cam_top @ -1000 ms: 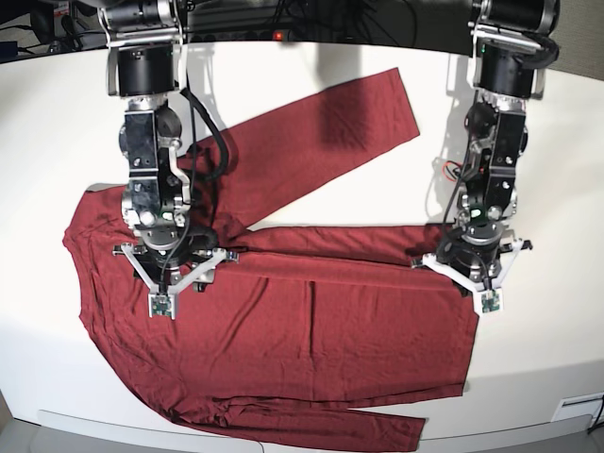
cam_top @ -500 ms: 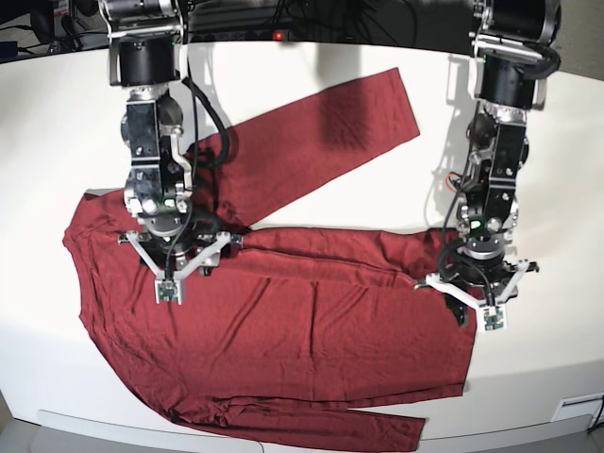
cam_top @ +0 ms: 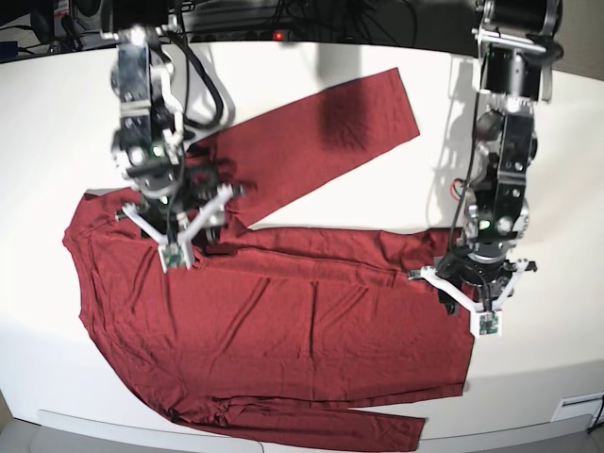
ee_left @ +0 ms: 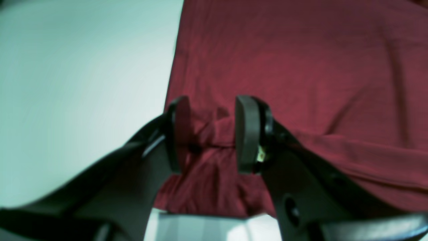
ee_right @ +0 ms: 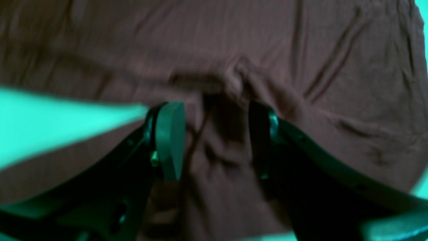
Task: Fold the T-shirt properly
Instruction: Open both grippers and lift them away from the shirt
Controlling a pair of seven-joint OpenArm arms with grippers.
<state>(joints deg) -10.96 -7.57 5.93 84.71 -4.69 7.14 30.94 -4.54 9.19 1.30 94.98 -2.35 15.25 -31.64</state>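
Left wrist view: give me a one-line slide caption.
Left gripper open over a bunched ridge at the edge of the maroon T-shirt, white table alongside.

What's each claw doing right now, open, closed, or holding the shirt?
Left claw: open, jaws in the air above a raised fold at the T-shirt edge, not clamped.
Right claw: open, over bunched fabric, nothing gripped.

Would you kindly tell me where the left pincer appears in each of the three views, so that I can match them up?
Base view: the left pincer is at right of centre, over the T-shirt at its right edge.
Left wrist view: the left pincer is at lower centre, jaws apart above a raised fold.
Right wrist view: not in it.
Shared landmark: the T-shirt's edge against the white table.
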